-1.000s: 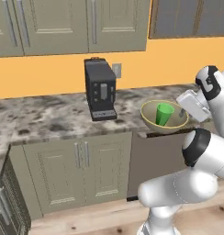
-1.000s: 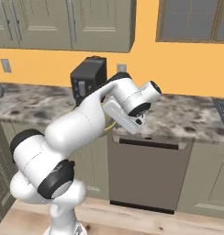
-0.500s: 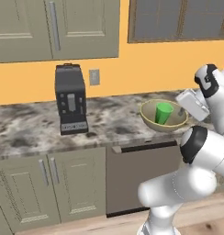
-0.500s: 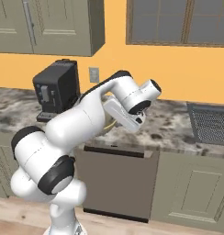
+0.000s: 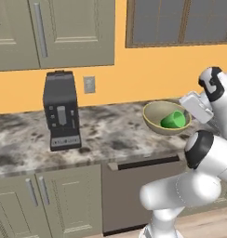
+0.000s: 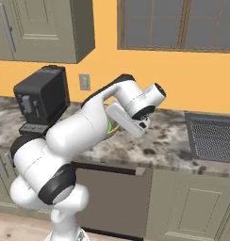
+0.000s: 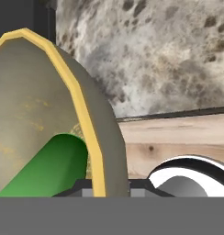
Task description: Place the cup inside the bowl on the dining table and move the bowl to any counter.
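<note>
Bowl: olive-yellow bowl (image 5: 165, 118) held up off the stone surface (image 5: 101, 135), tilted so its opening faces partly sideways; in the hand view its thin yellow rim (image 7: 81, 114) runs right down to the fingers.
Cup: green cup (image 5: 173, 120) lies on its side inside the bowl, resting against the inner wall; up close it shows as a green cylinder (image 7: 49, 167) low in the bowl.
Fingers: gripper (image 7: 102, 186) clenched on the bowl's rim, one finger on each side of the wall.
Arm: white arm (image 6: 88, 127) bends up and over from the base, hand at the bowl's right edge.
Surface: mottled grey-brown counter over sage-green cabinet doors (image 5: 64, 200).
Nearby: black coffee machine (image 5: 62, 109) stands on the surface, well apart from the bowl, to its left.
</note>
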